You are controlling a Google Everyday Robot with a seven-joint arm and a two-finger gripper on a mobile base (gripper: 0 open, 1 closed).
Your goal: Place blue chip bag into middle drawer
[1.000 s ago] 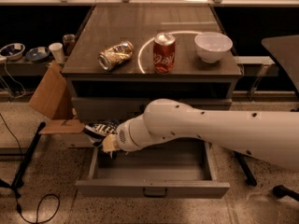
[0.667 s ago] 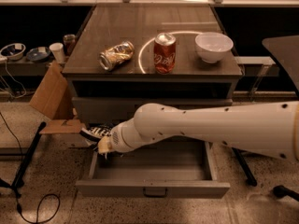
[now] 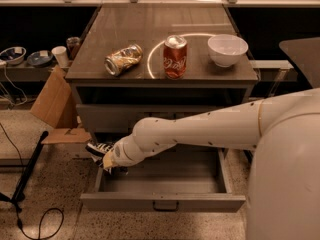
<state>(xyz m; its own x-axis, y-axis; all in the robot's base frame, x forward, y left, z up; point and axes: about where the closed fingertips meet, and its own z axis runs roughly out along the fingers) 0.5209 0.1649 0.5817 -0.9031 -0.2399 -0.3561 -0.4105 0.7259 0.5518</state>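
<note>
The blue chip bag (image 3: 98,148), dark with white lettering, hangs at the tip of my gripper (image 3: 107,160), which is shut on it. The white arm reaches in from the right across the open drawer (image 3: 162,202), the lowest drawer of the grey cabinet. The bag and gripper are at the drawer's left rear corner, over its left wall and partly outside it. The drawer's inside looks bare where it shows; the arm hides part of its back.
On the cabinet top are a crushed golden can (image 3: 123,59), a red soda can (image 3: 175,57) and a white bowl (image 3: 227,49). A cardboard box (image 3: 54,104) and a black stand pole (image 3: 29,170) are on the floor to the left.
The arm has swung left and a little down, carrying the bag from above the drawer's left rear part to its left edge. The drawer stays open.
</note>
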